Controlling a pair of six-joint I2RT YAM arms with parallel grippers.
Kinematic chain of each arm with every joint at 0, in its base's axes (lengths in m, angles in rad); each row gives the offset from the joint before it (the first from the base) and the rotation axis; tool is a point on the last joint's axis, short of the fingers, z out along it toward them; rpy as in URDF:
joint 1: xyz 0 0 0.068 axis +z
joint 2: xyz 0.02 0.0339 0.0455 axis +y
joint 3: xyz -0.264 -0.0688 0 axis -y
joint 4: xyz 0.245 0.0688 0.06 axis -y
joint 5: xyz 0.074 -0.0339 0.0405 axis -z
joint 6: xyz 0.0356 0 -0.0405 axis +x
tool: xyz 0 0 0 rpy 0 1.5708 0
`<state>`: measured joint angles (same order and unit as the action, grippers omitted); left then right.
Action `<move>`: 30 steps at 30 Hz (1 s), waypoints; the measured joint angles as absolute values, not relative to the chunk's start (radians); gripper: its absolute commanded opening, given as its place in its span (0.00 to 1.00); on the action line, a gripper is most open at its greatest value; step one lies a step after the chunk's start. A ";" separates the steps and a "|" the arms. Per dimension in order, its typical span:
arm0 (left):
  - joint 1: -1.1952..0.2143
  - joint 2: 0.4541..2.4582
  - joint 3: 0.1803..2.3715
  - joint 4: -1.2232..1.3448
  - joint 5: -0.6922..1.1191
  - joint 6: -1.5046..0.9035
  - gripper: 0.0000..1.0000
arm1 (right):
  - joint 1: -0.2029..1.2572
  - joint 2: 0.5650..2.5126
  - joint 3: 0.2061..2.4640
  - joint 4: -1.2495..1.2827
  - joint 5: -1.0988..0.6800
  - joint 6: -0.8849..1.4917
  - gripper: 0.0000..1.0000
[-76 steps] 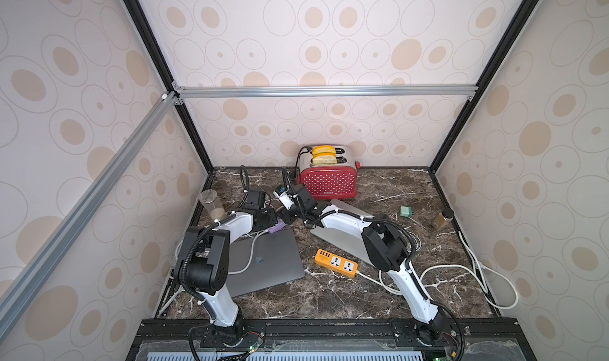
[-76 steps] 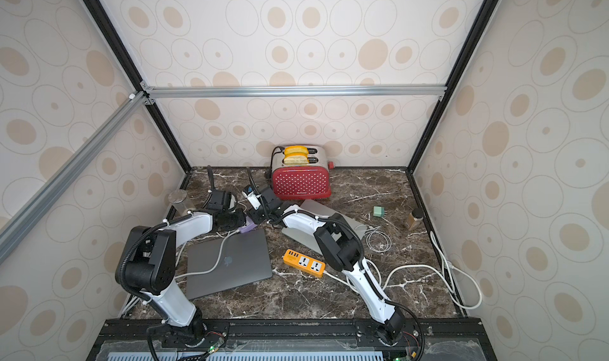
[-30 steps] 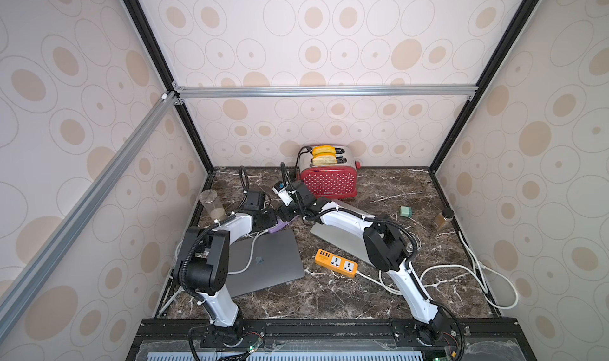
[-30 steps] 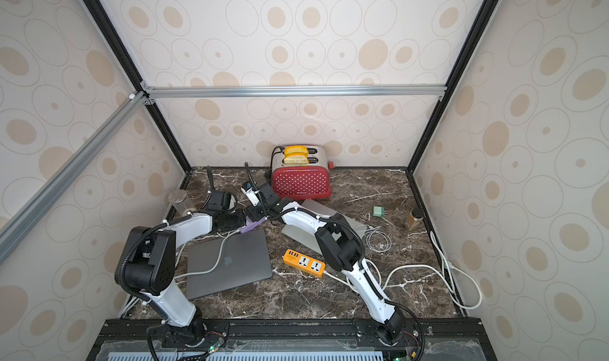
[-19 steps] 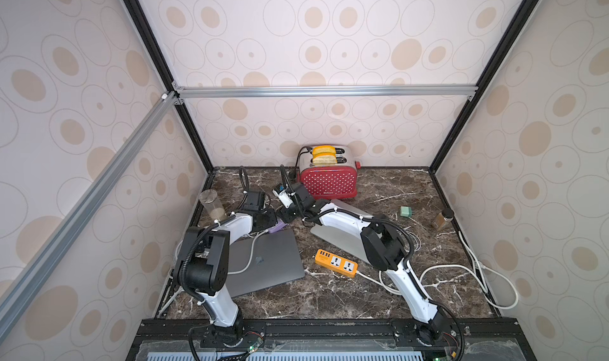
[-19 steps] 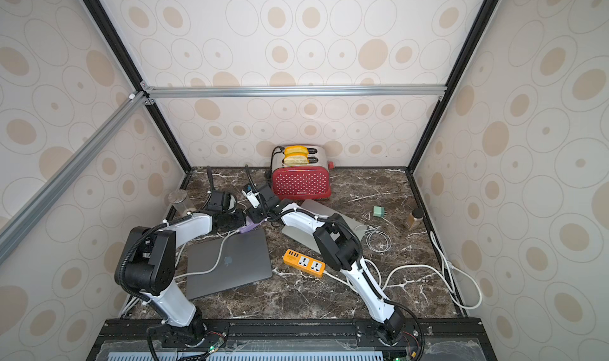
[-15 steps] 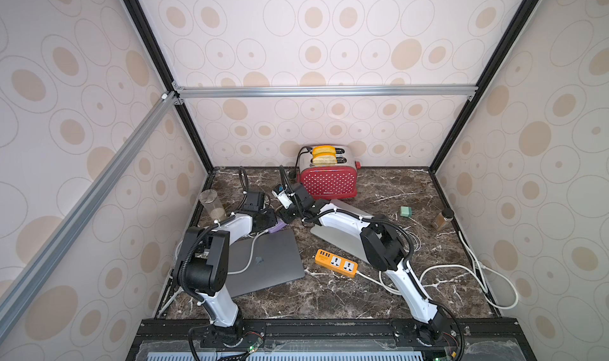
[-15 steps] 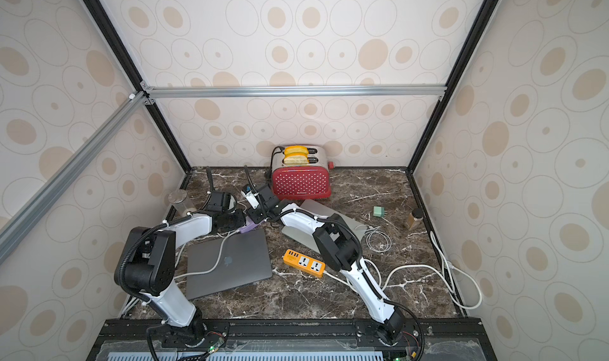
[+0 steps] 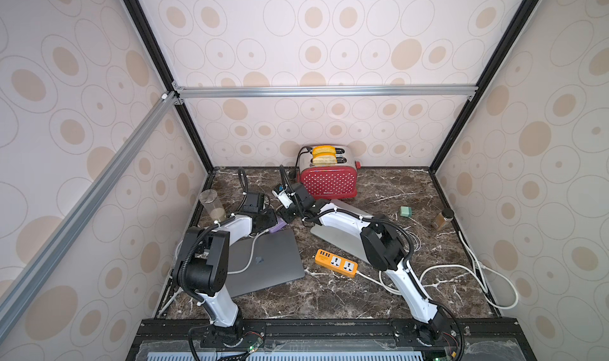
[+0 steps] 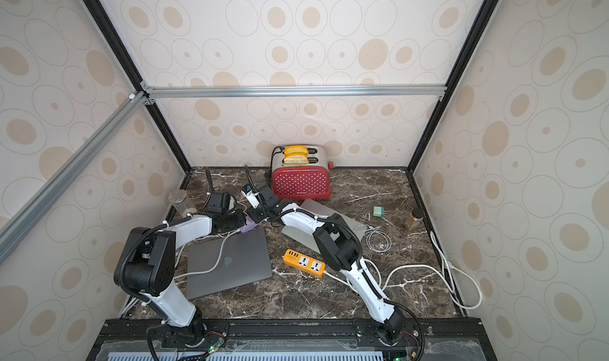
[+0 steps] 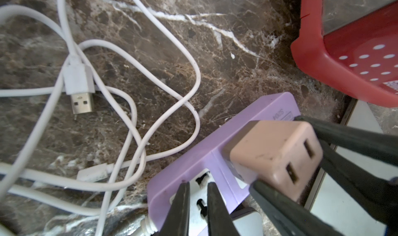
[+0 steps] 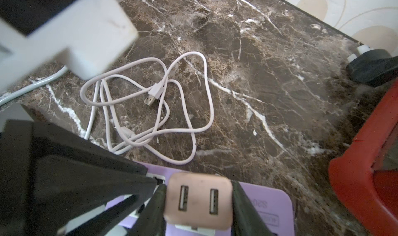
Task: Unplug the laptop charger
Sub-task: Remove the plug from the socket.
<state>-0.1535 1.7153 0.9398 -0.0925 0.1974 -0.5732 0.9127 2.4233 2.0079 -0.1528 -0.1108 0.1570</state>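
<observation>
Pink charger (image 11: 277,151) sits plugged into the purple power strip (image 11: 193,159) on the marble counter (image 11: 150,52). The right pincer (image 12: 198,202) clamps its sides; the left pincer (image 11: 197,187), tips slightly apart, rests on the strip.

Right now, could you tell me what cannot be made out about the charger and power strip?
Prongs of the charger: right wrist view, hidden beneath its body, clamped in the right hand.
Most of the purple strip: in a top view, covered by the left hand and right hand.
Strip's small print: left wrist view, too blurred.
</observation>
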 measured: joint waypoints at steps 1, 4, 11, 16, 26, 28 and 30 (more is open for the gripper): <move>-0.154 1.715 0.936 -0.089 0.197 -0.574 0.18 | 0.913 2.424 2.015 -0.164 -0.108 0.158 0.30; -0.154 1.718 0.928 -0.065 0.198 -0.578 0.17 | 0.912 2.428 2.030 -0.186 -0.096 0.161 0.30; -0.154 1.718 0.915 -0.040 0.197 -0.584 0.17 | 0.916 2.438 2.078 -0.242 -0.075 0.162 0.30; -0.154 1.729 0.913 -0.001 0.197 -0.589 0.16 | 0.922 2.439 2.150 -0.270 -0.049 0.160 0.30; -0.154 1.715 0.883 0.051 0.211 -0.591 0.22 | 0.942 2.439 2.161 -0.286 0.002 0.141 0.30; -0.154 1.709 0.876 0.063 0.221 -0.585 0.25 | 0.940 2.436 2.138 -0.285 0.016 0.138 0.30; -0.154 1.692 0.866 0.067 0.239 -0.570 0.28 | 0.935 2.428 2.099 -0.282 0.025 0.139 0.30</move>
